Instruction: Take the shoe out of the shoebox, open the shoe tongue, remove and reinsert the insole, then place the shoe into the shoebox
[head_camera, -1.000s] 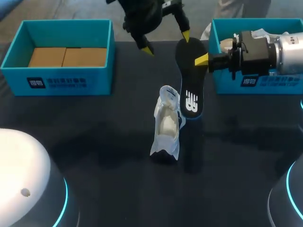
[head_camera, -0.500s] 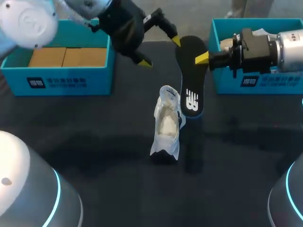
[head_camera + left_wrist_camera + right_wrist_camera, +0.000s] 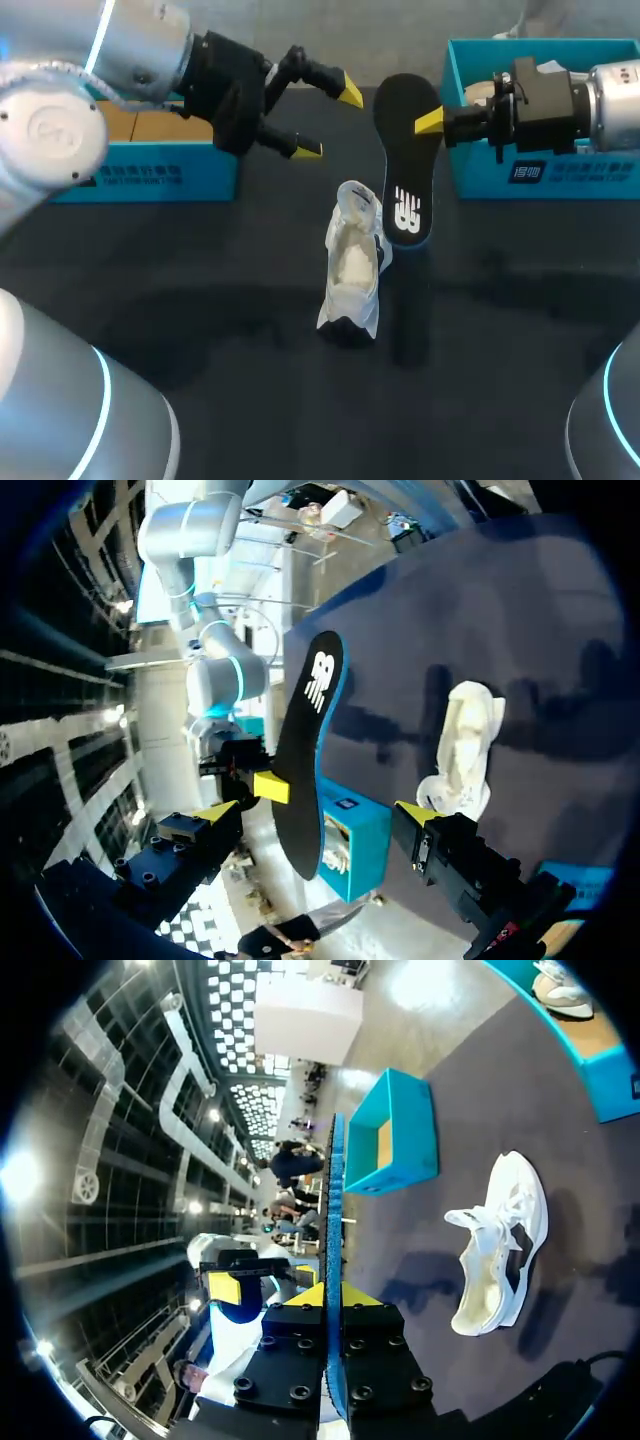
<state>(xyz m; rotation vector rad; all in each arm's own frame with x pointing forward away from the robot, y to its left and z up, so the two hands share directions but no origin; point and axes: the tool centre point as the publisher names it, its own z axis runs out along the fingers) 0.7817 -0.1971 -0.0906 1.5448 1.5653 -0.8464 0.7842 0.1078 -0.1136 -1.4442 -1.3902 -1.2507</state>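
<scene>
Judging by how things lay, the task stood roughly at its midpoint. The shoe (image 3: 350, 265) was out of its box and rested on the desk (image 3: 200, 300) near the middle, its mouth gaping, so the tongue seemed already opened. The insole (image 3: 405, 170) was out as well. Still left, as far as I could judge, were sliding the insole into the shoe again and setting the shoe into a shoebox.

The right tool (image 3: 428, 122) was clenched on the insole, pinching one end edge-on between its fingers from the 3 o'clock side. The rest of the insole hung toward the shoe. Its free end sat at about 1 o'clock from the shoe and, in the wrist views, was clear of it.

The left tool (image 3: 330, 120) was released and carried nothing. It hovered with its fingers spread at about 11 o'clock from the shoe and 9 o'clock from the insole's gripped end, near it but not touching.

The left-hand shoebox (image 3: 150, 180) stood at 10 o'clock from the shoe and the right-hand shoebox (image 3: 540, 175) at 2 o'clock, both well apart from it.
</scene>
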